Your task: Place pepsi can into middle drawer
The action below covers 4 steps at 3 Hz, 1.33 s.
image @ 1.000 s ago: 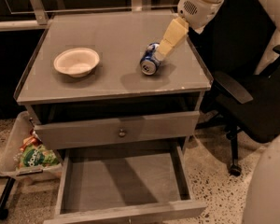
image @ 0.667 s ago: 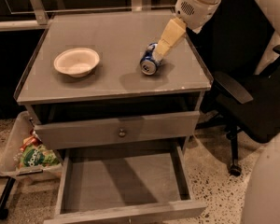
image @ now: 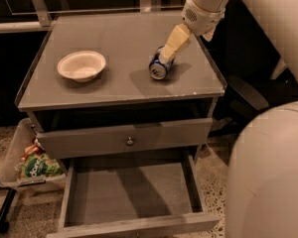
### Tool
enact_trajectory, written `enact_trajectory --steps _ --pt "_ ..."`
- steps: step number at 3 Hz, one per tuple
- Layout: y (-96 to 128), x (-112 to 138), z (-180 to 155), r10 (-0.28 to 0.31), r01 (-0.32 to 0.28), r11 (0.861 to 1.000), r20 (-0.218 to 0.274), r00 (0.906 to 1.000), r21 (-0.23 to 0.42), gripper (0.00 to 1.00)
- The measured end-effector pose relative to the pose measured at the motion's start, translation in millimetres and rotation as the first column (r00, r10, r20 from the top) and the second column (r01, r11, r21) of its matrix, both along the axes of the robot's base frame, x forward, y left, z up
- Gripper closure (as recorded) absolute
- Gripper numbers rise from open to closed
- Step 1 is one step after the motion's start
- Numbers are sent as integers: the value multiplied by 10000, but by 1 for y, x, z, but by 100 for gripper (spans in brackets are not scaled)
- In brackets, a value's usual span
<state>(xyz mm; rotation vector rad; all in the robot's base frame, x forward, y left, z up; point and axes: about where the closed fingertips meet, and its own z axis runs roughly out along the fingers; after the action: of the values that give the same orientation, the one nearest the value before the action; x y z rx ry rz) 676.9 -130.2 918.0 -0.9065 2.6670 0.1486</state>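
Low down on the far left, a grey tray (image: 9, 168) holds a green snack bag (image: 38, 166). A round cream bowl (image: 82, 65) sits on the grey table (image: 114, 90). Under the table top is a shut drawer with a little round knob (image: 130, 141). Below that, the middle drawer (image: 68, 202) is pulled out. The pepsi can (image: 158, 70) lies on its side on the table top, to the right of the bowl, not in the drawer. The gripper (image: 165, 58) leans down from the upper right, with its tip right at the can. It cannot be told if the gripper is wide or narrow. The robot's big white body (image: 268, 172) fills the right side.
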Motion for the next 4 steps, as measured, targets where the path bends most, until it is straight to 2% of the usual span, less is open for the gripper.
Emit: enact_trajectory --steps 1,2,3,4 --pt "2 14 -7 -413 411 9991 -107 9991 -125 0" --pt "3 16 -8 -412 411 9991 -75 9991 -104 0" --pt "16 21 -12 -496 509 9969 -232 9985 593 0" --pt "41 25 -6 -526 554 9939 -320 9981 951 0"
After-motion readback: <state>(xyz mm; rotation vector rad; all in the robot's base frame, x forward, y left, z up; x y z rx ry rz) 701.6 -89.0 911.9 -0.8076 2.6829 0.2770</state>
